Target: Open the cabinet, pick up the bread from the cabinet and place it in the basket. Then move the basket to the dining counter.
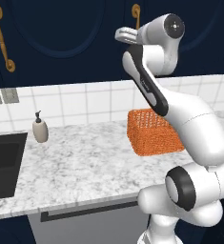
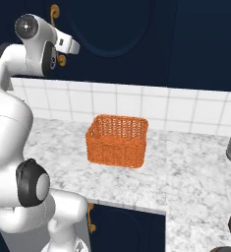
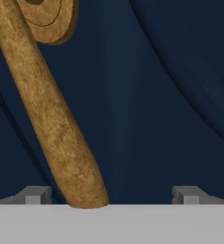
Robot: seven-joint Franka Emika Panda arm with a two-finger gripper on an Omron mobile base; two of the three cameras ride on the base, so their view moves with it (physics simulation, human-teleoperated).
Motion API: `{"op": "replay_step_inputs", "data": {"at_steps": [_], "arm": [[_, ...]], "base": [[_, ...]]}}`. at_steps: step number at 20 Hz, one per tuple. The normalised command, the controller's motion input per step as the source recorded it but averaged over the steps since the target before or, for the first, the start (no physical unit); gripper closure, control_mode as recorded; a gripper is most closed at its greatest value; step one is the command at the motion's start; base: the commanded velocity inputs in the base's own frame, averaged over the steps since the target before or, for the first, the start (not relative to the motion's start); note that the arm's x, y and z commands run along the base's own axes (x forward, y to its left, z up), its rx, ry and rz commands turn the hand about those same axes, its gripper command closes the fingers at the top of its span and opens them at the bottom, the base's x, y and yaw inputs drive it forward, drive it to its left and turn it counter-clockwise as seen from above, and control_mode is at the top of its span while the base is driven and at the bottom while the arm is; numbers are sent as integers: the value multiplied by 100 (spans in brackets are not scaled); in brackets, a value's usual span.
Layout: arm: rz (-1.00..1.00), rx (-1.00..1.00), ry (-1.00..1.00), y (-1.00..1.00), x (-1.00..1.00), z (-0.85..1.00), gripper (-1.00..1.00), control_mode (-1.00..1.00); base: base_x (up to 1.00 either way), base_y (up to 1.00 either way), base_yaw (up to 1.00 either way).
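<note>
Raised arm at closed cabinet door, basket on counter below.

Across top of left base frame: navy cabinet [image 1: 61,28], doors closed, arched panels. Across middle: speckled counter [image 1: 85,162] under white tiled wall [image 1: 85,102]. Right of centre: white arm [image 1: 180,114] reaching up to the door. At left edge: black sink [image 1: 4,164]. At centre right: orange basket [image 1: 149,131], upright on counter, partly behind arm; at centre of right base frame. Left of centre: soap bottle [image 1: 40,128] beside sink. In hand frame, upper left to lower centre: gold handle [image 3: 51,114], slanting down between the tips. Along bottom: gripper [image 3: 112,195], fingers spread wide, left tip [image 3: 35,195] just beside handle, pinching nothing. Bread hidden.
</note>
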Motion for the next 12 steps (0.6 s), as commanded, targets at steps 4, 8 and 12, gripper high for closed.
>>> {"op": "replay_step_inputs", "data": {"at_steps": [4,8,12], "arm": [[0,3,0,24,59,0,-100,-100],[0,1,-2,6,50,-3,100,-100],[0,2,3,7,65,2,100,-100]], "base": [[0,0,0],[0,0,0],[0,0,0]]}}
